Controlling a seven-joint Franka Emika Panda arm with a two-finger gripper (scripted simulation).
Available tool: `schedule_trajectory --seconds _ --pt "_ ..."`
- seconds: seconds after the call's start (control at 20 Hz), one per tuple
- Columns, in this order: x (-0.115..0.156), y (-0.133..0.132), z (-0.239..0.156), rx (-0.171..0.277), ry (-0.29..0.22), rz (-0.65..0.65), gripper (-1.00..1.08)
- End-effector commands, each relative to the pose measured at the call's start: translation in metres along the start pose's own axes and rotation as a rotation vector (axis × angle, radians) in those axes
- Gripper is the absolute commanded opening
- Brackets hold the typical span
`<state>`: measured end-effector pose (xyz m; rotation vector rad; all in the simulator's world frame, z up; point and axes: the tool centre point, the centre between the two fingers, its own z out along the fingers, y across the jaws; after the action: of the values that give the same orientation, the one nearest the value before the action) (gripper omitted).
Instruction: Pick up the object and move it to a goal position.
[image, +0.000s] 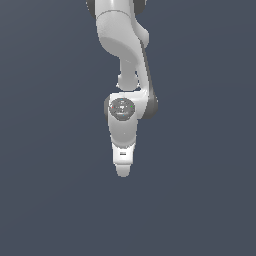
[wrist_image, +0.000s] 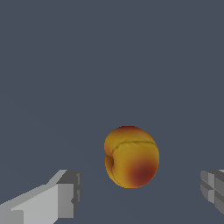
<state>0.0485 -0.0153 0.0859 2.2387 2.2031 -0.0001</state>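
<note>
The object (wrist_image: 131, 156) is a small round peach, yellow-orange with a red patch and a crease across it, resting on the flat grey surface. In the wrist view it lies between my two fingers, one fingertip (wrist_image: 65, 194) on one side and the other fingertip (wrist_image: 213, 187) far off on the other, neither touching it. My gripper (wrist_image: 140, 190) is open, with the peach closer to the first finger. In the exterior view the white arm hangs down and the gripper (image: 122, 170) hides the object completely.
A plain dark grey surface (image: 200, 200) fills both views. The white arm (image: 122, 45) with its dark joints reaches down from the top of the exterior view.
</note>
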Motion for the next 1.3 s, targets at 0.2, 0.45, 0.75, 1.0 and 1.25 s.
schedule_trajectory --seconds 0.2,0.45,0.75,1.0,1.25 --pt "-0.001 0.001 0.002 0.0 0.0 -0.032 1.0" --pt "-0.001 0.0 0.008 0.0 0.0 -0.028 1.0" --pt "0.0 -0.001 0.039 0.001 0.0 -0.032 1.0" --pt "-0.001 0.0 0.052 0.001 0.0 -0.033 1.0" --pt "0.0 0.0 0.052 0.001 0.0 -0.033 -1.0"
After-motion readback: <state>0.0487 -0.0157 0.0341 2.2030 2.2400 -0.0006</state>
